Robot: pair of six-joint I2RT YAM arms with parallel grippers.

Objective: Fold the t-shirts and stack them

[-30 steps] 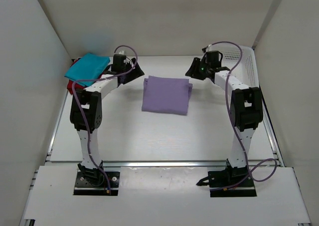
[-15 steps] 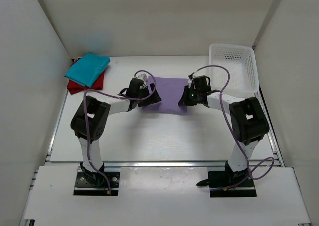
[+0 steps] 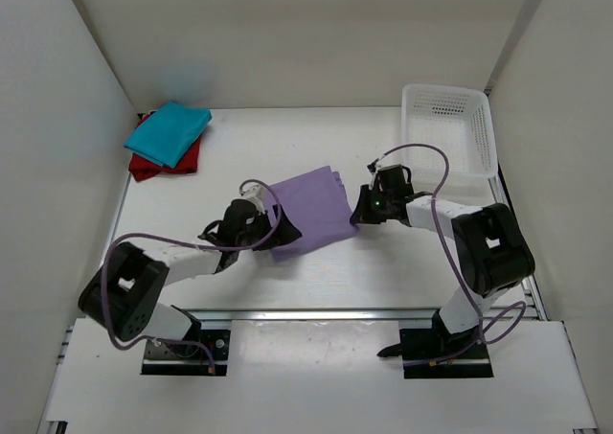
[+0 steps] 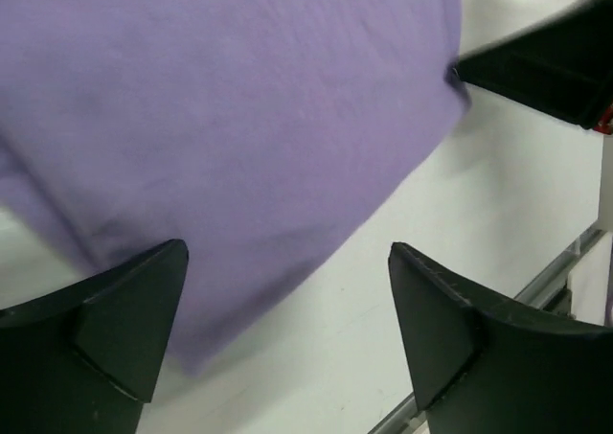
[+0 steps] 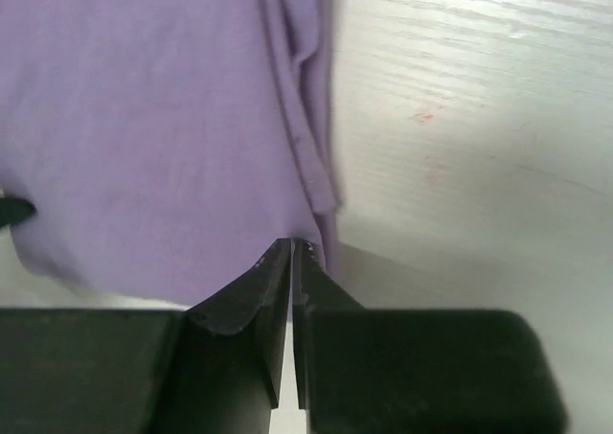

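Observation:
The pale lavender t-shirt (image 3: 308,210) lies folded and skewed at the table's middle. My right gripper (image 3: 360,211) is shut on its right edge; in the right wrist view the fingertips (image 5: 292,249) pinch the lavender shirt's (image 5: 163,137) hem. My left gripper (image 3: 279,234) is open at the shirt's near-left corner. In the left wrist view the left gripper (image 4: 287,262) has its jaws wide apart, with the lavender cloth (image 4: 230,108) just ahead of the left finger. The teal-blue shirt (image 3: 169,132) lies folded on the deep red shirt (image 3: 144,167) at the far left.
A white mesh basket (image 3: 450,132) stands at the far right against the wall. White walls close in the table on three sides. A metal rail (image 3: 316,311) runs along the near edge. The right gripper's black body (image 4: 546,65) shows in the left wrist view.
Both grippers have come nearer. The lavender shirt has slid toward the near edge and turned, its right side held by the right gripper. The left arm has swung low to the left.

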